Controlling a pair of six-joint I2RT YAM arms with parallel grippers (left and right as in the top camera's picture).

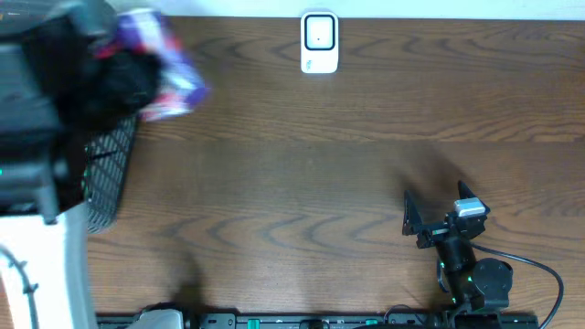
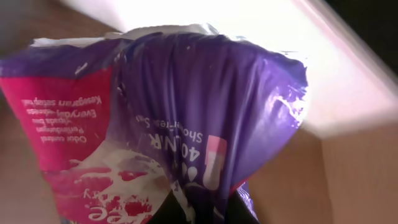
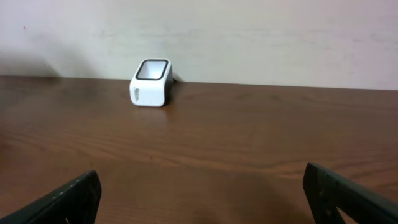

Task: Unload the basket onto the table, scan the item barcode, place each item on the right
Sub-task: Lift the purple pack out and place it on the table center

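Observation:
A purple and pink plastic packet (image 1: pixel 164 64) hangs in the air at the table's far left, with my left gripper (image 1: pixel 123 78) shut on it. In the left wrist view the packet (image 2: pixel 180 112) fills the frame, its bottom edge pinched between the dark jaws of the left gripper (image 2: pixel 205 214); no barcode shows on the side I see. The white barcode scanner (image 1: pixel 319 42) stands at the table's back edge, window up, to the right of the packet, and appears in the right wrist view as the scanner (image 3: pixel 150 83). My right gripper (image 1: pixel 439 212) rests open over the near right of the table, its fingers (image 3: pixel 62 202) wide apart with nothing between them.
A grey mesh basket (image 1: pixel 108 174) stands at the left edge below the raised left arm, beside a white bin (image 1: pixel 46 274). A wall (image 3: pixel 249 37) runs behind the scanner. Brown wooden tabletop (image 1: pixel 302 183) stretches between the two arms.

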